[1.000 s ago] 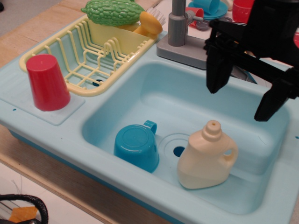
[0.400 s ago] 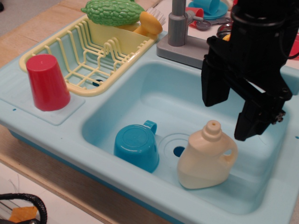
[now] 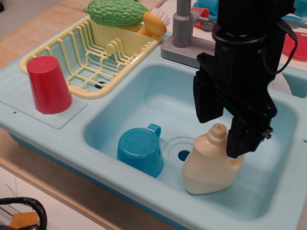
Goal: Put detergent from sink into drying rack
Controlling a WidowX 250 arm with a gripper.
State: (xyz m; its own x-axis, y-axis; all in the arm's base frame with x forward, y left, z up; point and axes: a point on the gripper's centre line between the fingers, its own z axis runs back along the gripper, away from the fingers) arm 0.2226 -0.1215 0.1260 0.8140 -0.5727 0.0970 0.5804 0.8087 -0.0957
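The cream-white detergent jug (image 3: 207, 165) stands upright in the light-blue sink (image 3: 158, 100), to the right of the drain hole (image 3: 184, 155). My black gripper (image 3: 223, 132) is open and hangs right over the jug's cap. One finger is to the cap's upper left, the other (image 3: 240, 139) covers the jug's handle side. I cannot tell whether a finger touches the jug. The pale yellow drying rack (image 3: 91, 57) sits at the upper left of the sink unit; its ribbed slots hold nothing.
A teal mug (image 3: 140, 151) lies upside down in the sink left of the drain. A red cup (image 3: 48, 84) stands upside down on the left ledge. A green gourd (image 3: 116, 12) and an orange item (image 3: 154, 24) fill the rack's rear compartment. A grey faucet (image 3: 182, 24) stands behind the sink.
My gripper has moved left and down from above the sink's right side to right over the jug's cap, turning a little, its fingers still open. The jug has not moved.
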